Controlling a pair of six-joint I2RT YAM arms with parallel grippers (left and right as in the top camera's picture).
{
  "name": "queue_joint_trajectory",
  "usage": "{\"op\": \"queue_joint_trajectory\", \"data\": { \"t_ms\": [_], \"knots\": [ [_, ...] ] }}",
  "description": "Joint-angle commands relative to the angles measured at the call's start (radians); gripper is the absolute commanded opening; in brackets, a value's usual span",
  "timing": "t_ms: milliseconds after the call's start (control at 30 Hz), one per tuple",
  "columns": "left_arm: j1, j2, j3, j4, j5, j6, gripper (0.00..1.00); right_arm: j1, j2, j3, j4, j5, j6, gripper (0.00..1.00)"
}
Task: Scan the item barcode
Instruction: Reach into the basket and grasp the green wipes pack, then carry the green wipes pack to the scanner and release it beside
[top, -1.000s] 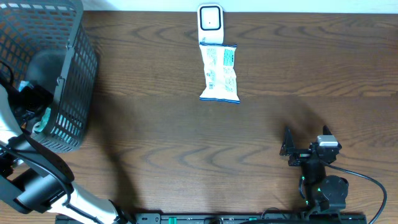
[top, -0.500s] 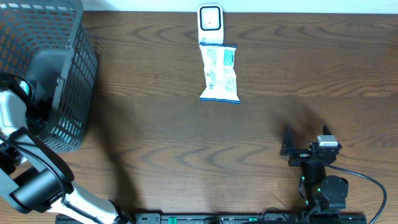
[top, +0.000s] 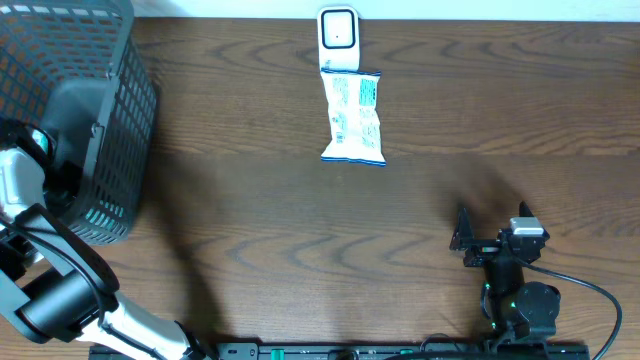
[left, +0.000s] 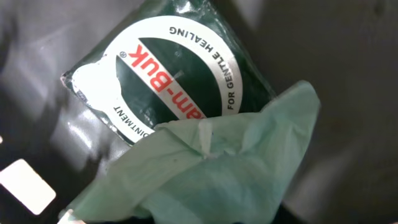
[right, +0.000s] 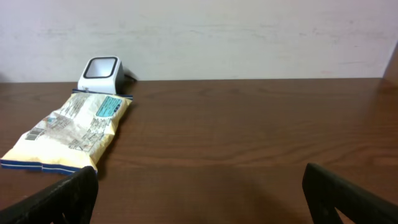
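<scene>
Lying inside the grey basket (top: 120, 120) at the table's (top: 250, 220) far left corner, the dark green packet (left: 174, 68) fills your left wrist view: a round white-ringed label with red lettering, with a crumpled pale green sheet (left: 205, 168) overlapping its lower edge. Your left arm (top: 20, 180) reaches over the basket's rim, and that gripper is already partly shut, but its fingertips show in neither view, so you cannot tell whether it is closing further or holding the packet. Well apart, the white scanner (top: 338, 38) stands at the far edge with a snack bag (top: 355, 118) lying flat, touching its base. Your right gripper (right: 199, 193) rests near the front edge, jaws spread wide and holding nothing.
</scene>
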Motion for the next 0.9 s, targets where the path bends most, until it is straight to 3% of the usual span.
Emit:
{"op": "queue_joint_trajectory", "data": {
  "t_ms": [0, 67, 100, 133, 400, 500, 700, 867],
  "knots": [
    [0.003, -0.001, 0.042, -0.027, -0.010, -0.006, 0.23, 0.004, -0.005, -0.002, -0.004, 0.000, 0.010, 0.99],
    [0.003, -0.008, 0.060, -0.047, -0.009, -0.006, 0.19, 0.004, -0.005, -0.002, -0.004, 0.000, 0.010, 0.99],
    [0.003, -0.021, 0.077, -0.064, -0.009, -0.006, 0.10, 0.004, -0.005, -0.002, -0.004, 0.000, 0.010, 0.99],
    [0.003, -0.034, 0.085, -0.071, -0.009, -0.006, 0.08, 0.004, -0.005, -0.002, -0.004, 0.000, 0.010, 0.99],
    [0.003, -0.285, 0.142, -0.046, 0.015, -0.008, 0.08, 0.004, -0.005, -0.002, -0.004, 0.000, 0.010, 0.99],
    [0.003, -0.423, 0.174, -0.004, 0.025, -0.101, 0.08, 0.004, -0.005, -0.002, -0.004, 0.000, 0.010, 0.99],
    [-0.001, -0.691, 0.174, 0.169, 0.105, -0.419, 0.08, 0.004, -0.005, -0.002, -0.004, 0.000, 0.010, 0.99],
    [-0.106, -0.776, 0.174, 0.269, 0.265, -0.479, 0.08, 0.004, -0.005, -0.002, -0.004, 0.000, 0.010, 0.99]
  ]
}}
